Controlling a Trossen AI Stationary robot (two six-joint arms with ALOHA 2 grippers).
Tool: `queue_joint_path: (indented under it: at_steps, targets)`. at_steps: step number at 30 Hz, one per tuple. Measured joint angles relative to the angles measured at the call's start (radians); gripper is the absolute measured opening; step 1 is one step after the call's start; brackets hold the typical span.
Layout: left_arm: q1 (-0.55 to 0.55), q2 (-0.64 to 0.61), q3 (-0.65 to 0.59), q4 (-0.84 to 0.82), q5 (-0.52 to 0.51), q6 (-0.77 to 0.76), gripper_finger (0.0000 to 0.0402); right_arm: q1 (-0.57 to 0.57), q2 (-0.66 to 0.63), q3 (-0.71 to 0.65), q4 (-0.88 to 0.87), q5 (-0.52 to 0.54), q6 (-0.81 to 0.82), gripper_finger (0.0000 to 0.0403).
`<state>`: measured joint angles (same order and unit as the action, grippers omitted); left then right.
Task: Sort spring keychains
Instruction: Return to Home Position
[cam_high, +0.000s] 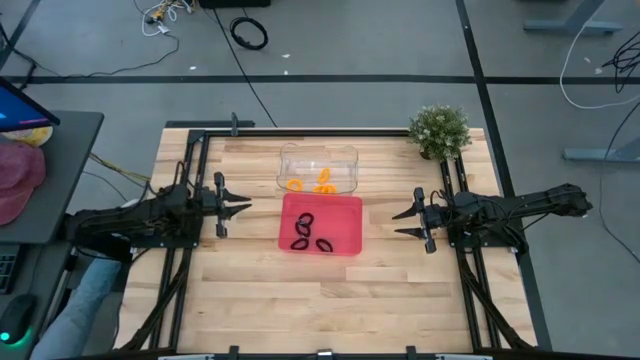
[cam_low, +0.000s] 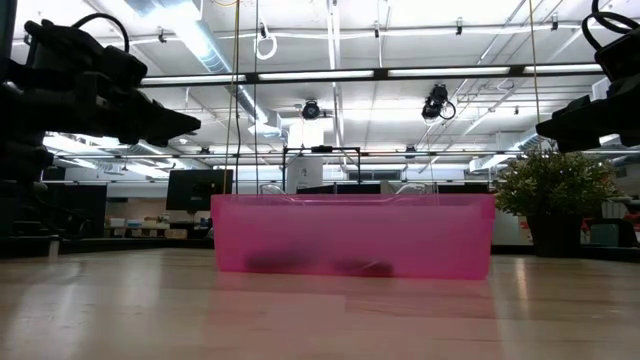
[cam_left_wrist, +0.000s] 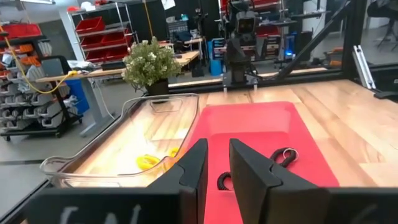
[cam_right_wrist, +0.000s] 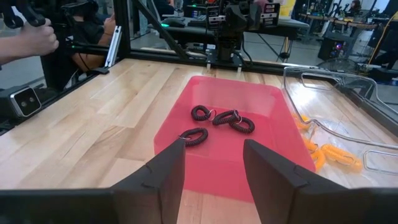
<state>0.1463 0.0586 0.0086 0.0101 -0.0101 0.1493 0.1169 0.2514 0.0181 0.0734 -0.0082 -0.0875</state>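
Several black spring keychains (cam_high: 309, 233) lie in the pink tray (cam_high: 345, 208) at mid-table; they also show in the right wrist view (cam_right_wrist: 222, 120). Several orange spring keychains (cam_high: 311, 184) lie in the clear tray (cam_high: 340, 156) just beyond it. My left gripper (cam_high: 245, 207) hovers left of the pink tray, its fingers a little apart and empty. My right gripper (cam_high: 397, 223) hovers right of the pink tray, open and empty.
A small potted plant (cam_high: 439, 130) stands at the table's far right corner. A person's hand (cam_right_wrist: 28, 40) shows beyond the table in the right wrist view. Bare wood lies in front of the trays.
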Motion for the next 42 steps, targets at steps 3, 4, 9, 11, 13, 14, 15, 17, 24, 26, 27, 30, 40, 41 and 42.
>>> queue_joint_path:
  at_steps: [3, 4, 9, 11, 13, 14, 15, 17, 24, 26, 27, 30, 40, 41, 42]
  targets:
    - [0.000, 0.000, 0.000, -0.001, 0.001, -0.007, 0.0069, 0.000, 0.000, 0.000, 0.000, 0.000, 0.000, 0.0166]
    - [0.000, 0.000, 0.000, 0.000, 0.002, -0.007, 0.0069, 0.000, 0.000, 0.000, 0.000, 0.000, 0.000, 0.0166]
    - [0.000, 0.000, 0.000, 0.002, 0.005, -0.006, 0.0069, 0.000, 0.000, 0.000, 0.000, 0.000, 0.000, 0.0166]
    - [0.000, 0.000, 0.000, 0.002, 0.005, -0.003, 0.0069, 0.000, 0.000, 0.000, 0.000, 0.000, 0.000, 0.0166]
    - [0.000, 0.000, 0.000, 0.003, 0.006, -0.003, 0.0069, 0.000, 0.000, 0.000, 0.000, 0.000, 0.000, 0.0166]
    - [0.000, 0.000, 0.000, 0.003, 0.006, -0.006, 0.0069, 0.000, 0.000, 0.000, 0.000, 0.000, 0.000, 0.0166]
    - [0.000, 0.000, 0.000, 0.003, 0.006, -0.007, 0.0069, 0.000, 0.000, 0.000, 0.000, 0.000, 0.000, 0.0166]
    - [0.000, 0.000, 0.000, 0.003, 0.007, -0.008, 0.0069, 0.000, 0.000, 0.000, 0.000, 0.000, 0.000, 0.0166]
    - [0.000, 0.000, 0.000, 0.002, 0.007, -0.061, 0.0069, 0.000, 0.000, 0.000, 0.000, 0.000, 0.000, 0.0166]
    - [0.000, 0.000, 0.000, 0.002, 0.007, -0.073, 0.0069, 0.000, 0.000, 0.000, 0.000, 0.000, 0.000, 0.0166]
    - [0.000, 0.000, 0.000, 0.002, 0.007, -0.084, 0.0069, 0.000, 0.000, 0.000, 0.000, 0.000, 0.000, 0.0166]
    - [0.000, 0.000, 0.000, 0.001, 0.007, -0.085, 0.0069, 0.000, 0.000, 0.000, 0.000, 0.000, 0.000, 0.0166]
    - [-0.103, -0.057, 0.000, -0.001, 0.004, -0.042, 0.0069, 0.000, 0.000, 0.000, 0.000, 0.000, 0.000, 0.0166]
    - [-0.133, -0.056, 0.000, -0.002, 0.003, -0.019, 0.0069, 0.000, 0.000, 0.000, 0.000, 0.000, 0.000, 0.0166]
    - [-0.163, -0.056, 0.000, -0.002, 0.000, -0.001, 0.0069, 0.000, 0.000, 0.000, 0.000, 0.000, 0.000, 0.0166]
